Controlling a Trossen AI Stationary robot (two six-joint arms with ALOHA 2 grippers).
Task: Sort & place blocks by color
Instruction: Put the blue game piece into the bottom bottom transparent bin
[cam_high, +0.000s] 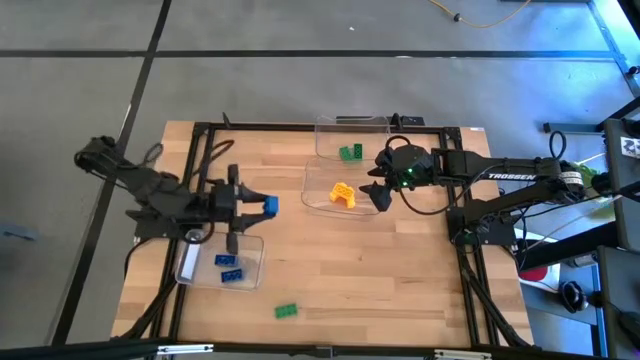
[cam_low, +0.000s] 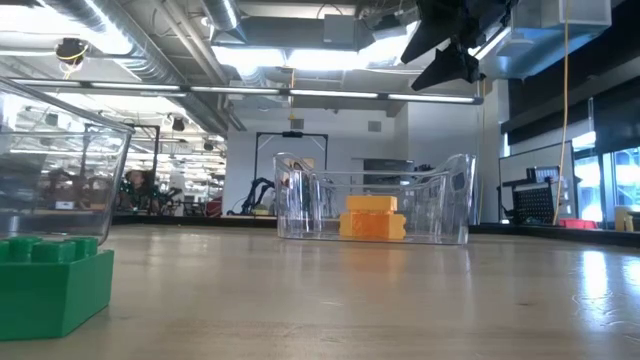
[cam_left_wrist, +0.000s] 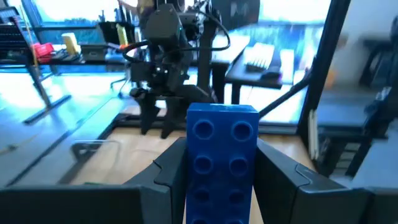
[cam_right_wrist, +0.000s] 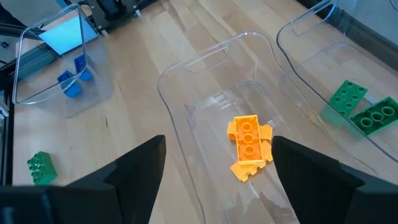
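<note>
— What's on the wooden slat table?

— Three clear, thin-walled plastic bins. Middle bin: glossy yellow-orange studded bricks. Far bin: two green bricks. Near bin: two blue bricks. One green brick lies loose by the table's front edge.

— And the arms?

— Left gripper: raised beside the near bin, fingers clamped on a blue studded brick. Right gripper: dark jaws spread wide, holding nothing, above the middle bin.

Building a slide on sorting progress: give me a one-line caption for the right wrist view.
Open right hand above the bin holding yellow-orange blocks; one green block lies on the table.
</note>
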